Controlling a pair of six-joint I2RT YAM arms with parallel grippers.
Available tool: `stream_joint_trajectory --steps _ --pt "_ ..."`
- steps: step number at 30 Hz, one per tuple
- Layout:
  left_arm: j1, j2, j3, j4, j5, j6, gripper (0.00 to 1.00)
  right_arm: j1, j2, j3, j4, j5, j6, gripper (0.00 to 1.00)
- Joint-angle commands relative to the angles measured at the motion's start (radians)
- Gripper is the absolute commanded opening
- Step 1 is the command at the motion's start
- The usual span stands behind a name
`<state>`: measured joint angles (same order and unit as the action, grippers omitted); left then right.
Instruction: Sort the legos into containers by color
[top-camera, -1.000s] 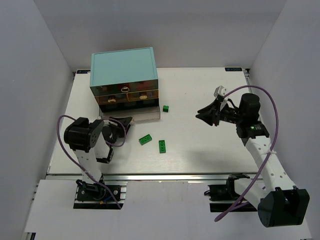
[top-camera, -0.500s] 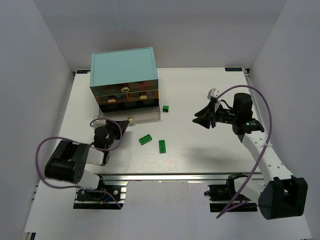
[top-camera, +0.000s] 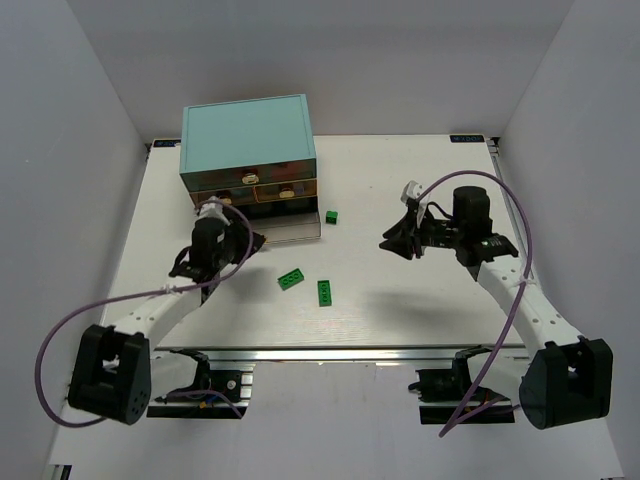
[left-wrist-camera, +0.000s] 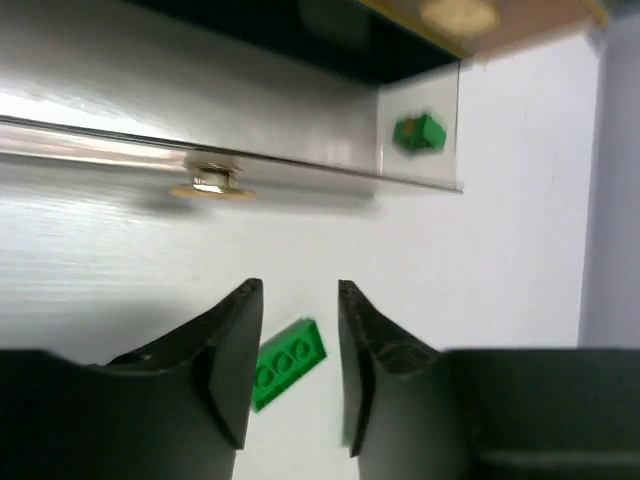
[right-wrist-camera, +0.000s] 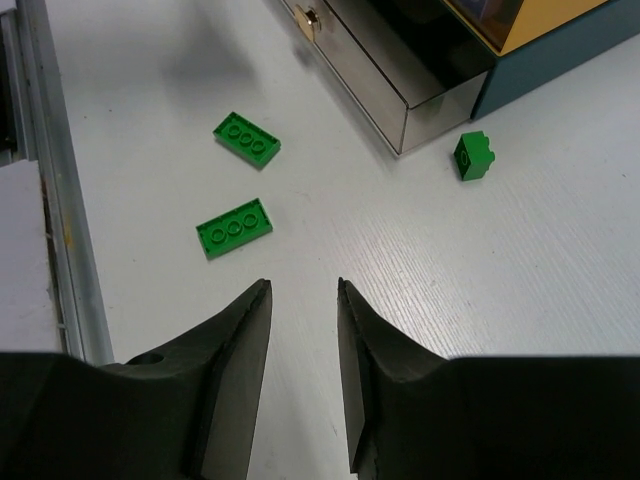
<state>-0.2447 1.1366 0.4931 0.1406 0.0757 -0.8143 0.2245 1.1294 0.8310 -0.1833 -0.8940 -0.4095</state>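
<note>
Three green legos lie on the white table: a small cube (top-camera: 331, 216) by the open drawer's right end, and two flat bricks (top-camera: 291, 279) (top-camera: 324, 292) nearer me. The teal cabinet (top-camera: 245, 140) holds brownish drawers (top-camera: 255, 192); the bottom drawer (top-camera: 270, 232) is pulled out. My left gripper (top-camera: 248, 245) is open and empty in front of that drawer. In the left wrist view its jaws (left-wrist-camera: 300, 290) stand over a flat brick (left-wrist-camera: 290, 362), with the cube (left-wrist-camera: 418, 133) beyond. My right gripper (top-camera: 392, 242) is open and empty; its wrist view (right-wrist-camera: 303, 285) shows both bricks (right-wrist-camera: 246, 139) (right-wrist-camera: 234, 227) and the cube (right-wrist-camera: 473, 157).
The pulled-out drawer (right-wrist-camera: 390, 70) has a brass knob (right-wrist-camera: 310, 18) and glossy clear walls; what lies inside it cannot be made out. Its front (left-wrist-camera: 200, 160) and knob (left-wrist-camera: 212, 185) lie just ahead of my left fingers. White walls enclose the table on three sides.
My left gripper has risen and tilted, and it still sits beside the open drawer. My right gripper has moved a little left toward the legos. The legos have not moved.
</note>
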Motion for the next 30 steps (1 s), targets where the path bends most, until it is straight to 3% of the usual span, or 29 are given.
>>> stream_joint_trajectory --steps 1,4,6,10,15,18,19,22,30 --pt "-0.066 0.087 0.160 -0.295 0.098 0.237 0.50 0.015 0.012 0.045 -0.013 0.033 -0.041 0.38" --pt "-0.168 0.238 0.324 -0.494 0.104 0.364 0.60 0.019 0.021 0.051 -0.030 0.050 -0.071 0.42" --pt "-0.249 0.299 0.380 -0.568 0.035 0.408 0.63 0.019 0.026 0.056 -0.050 0.056 -0.101 0.47" --pt "-0.359 0.327 0.459 -0.677 -0.117 0.503 0.69 0.016 0.036 0.059 -0.076 0.064 -0.144 0.61" --pt "-0.452 0.333 0.539 -0.740 -0.260 0.661 0.71 0.019 0.096 0.080 -0.107 0.102 -0.157 0.64" --pt "-0.485 0.301 0.527 -0.719 -0.278 0.770 0.71 0.024 0.133 0.094 -0.123 0.127 -0.152 0.48" --pt "-0.485 0.292 0.524 -0.705 -0.272 0.812 0.72 0.024 0.142 0.109 -0.143 0.133 -0.158 0.27" --pt "-0.507 0.256 0.484 -0.656 -0.238 0.935 0.72 0.013 0.144 0.126 -0.156 0.161 -0.158 0.03" --pt "-0.516 0.224 0.410 -0.542 -0.142 1.024 0.73 0.001 0.187 0.122 -0.116 0.254 -0.120 0.00"
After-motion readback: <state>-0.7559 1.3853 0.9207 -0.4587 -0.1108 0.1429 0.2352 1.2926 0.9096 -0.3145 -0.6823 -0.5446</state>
